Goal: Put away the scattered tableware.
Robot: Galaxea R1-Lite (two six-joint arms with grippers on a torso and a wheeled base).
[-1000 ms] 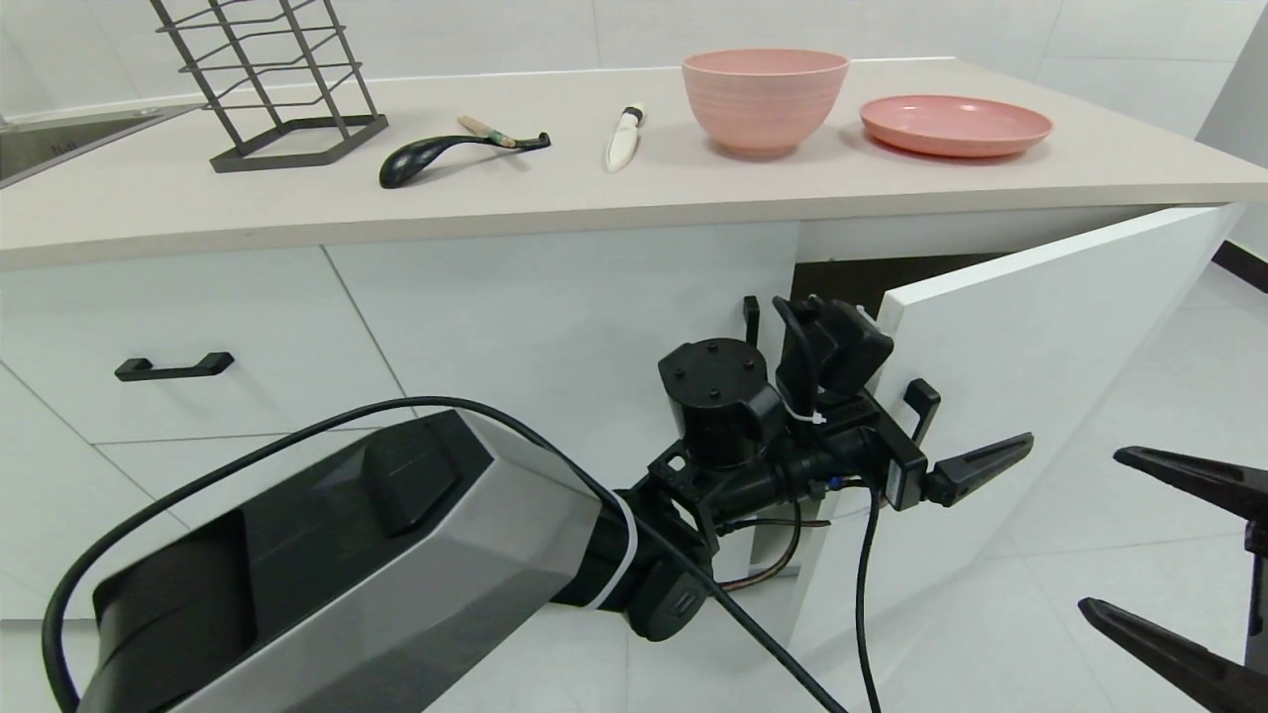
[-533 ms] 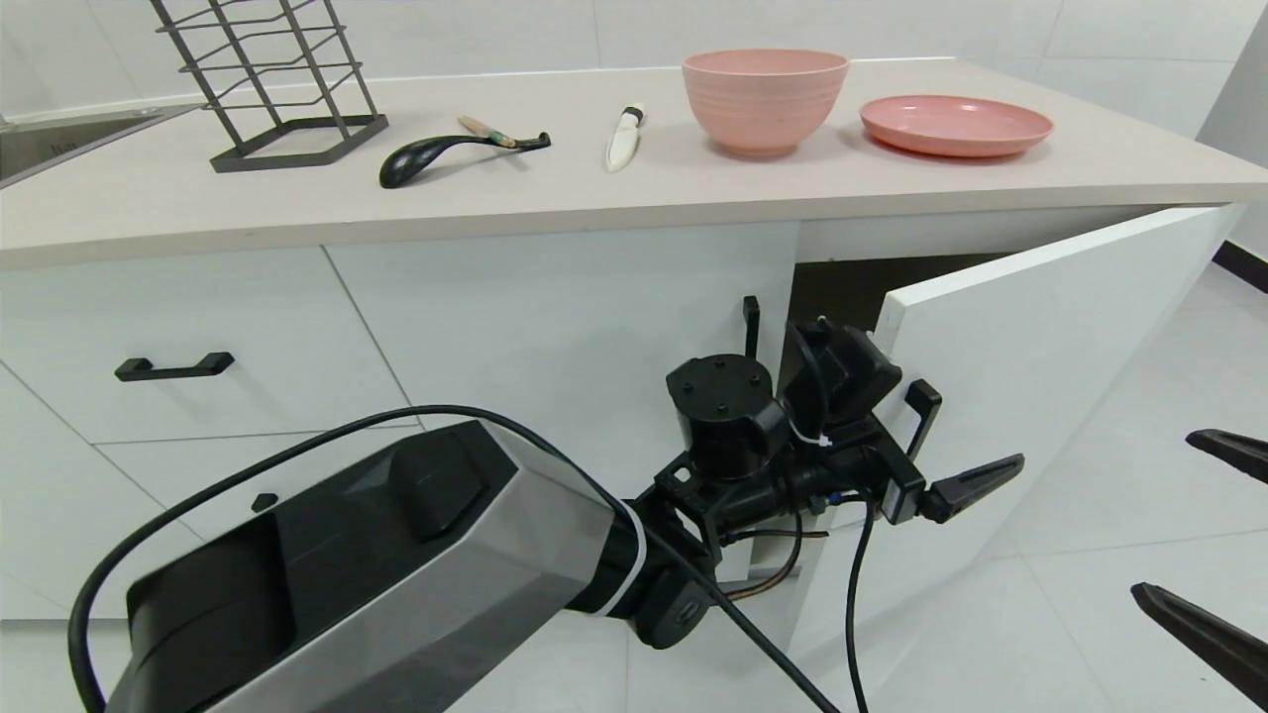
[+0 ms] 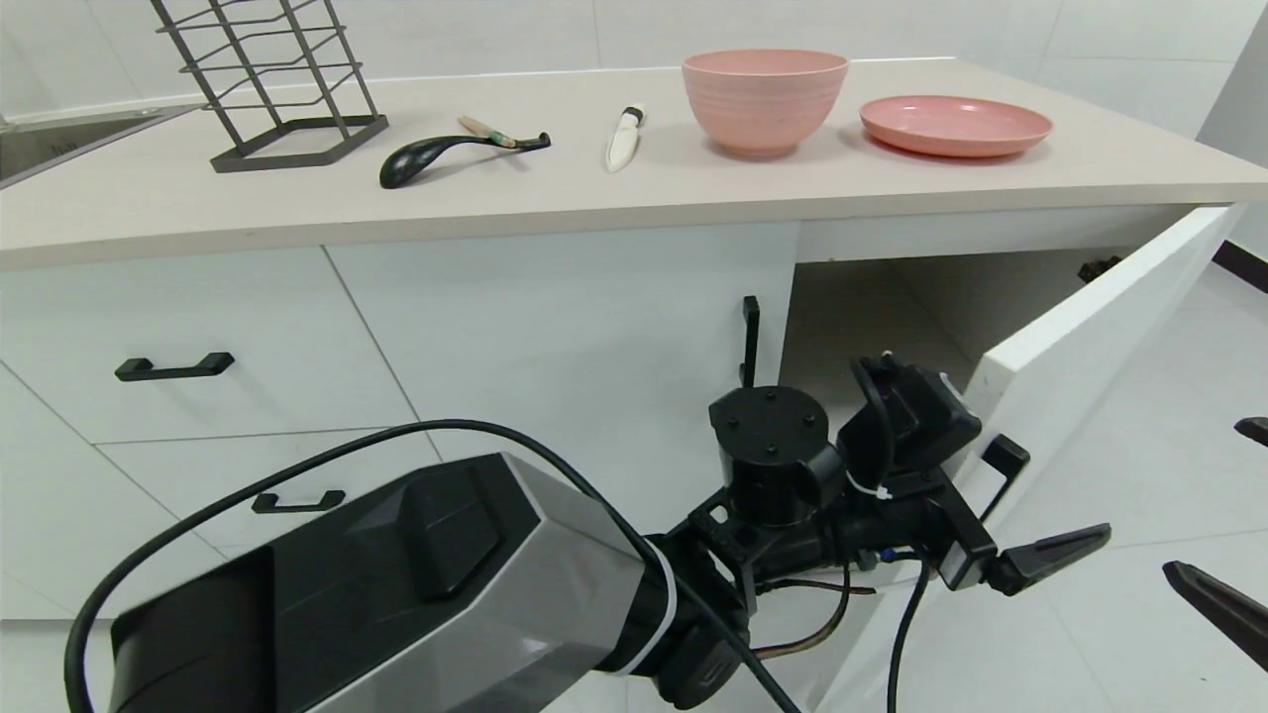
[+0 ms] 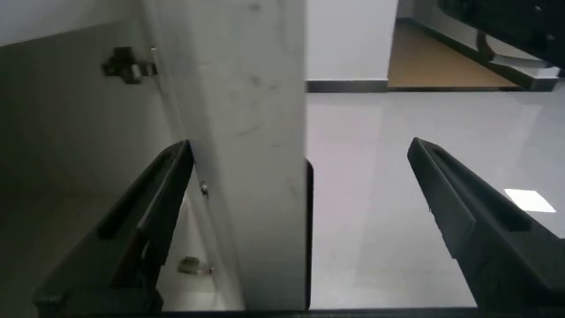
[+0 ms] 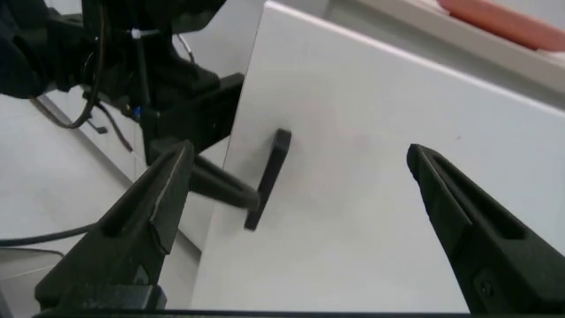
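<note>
Change: cabinet door (image 3: pixel 1090 327) swung wider.
Grippers: our left gripper (image 4: pixel 298 148) straddles it, right gripper (image 5: pixel 297 150) empty; fingers (image 4: pixel 146 221) spread.
12 o'clock: one bowl (image 3: pixel 764 99), one plate (image 3: pixel 955 124).

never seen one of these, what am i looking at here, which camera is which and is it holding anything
This is a two-armed robot in a kitchen. The wide picture comes from a camera on its head, looking down at a counter and the cabinets under it. The other two pictures come from cameras on its wrists, each looking out between that arm's two black fingers.

On the counter are a pink bowl, a pink plate, a white knife, a black spoon and a wire rack. None of the tableware is put away yet.

The left gripper is open, with one finger on each side of the edge of an open cabinet door. The right gripper is open too, facing the door's outer side and its black handle. Neither gripper holds any tableware.
</note>
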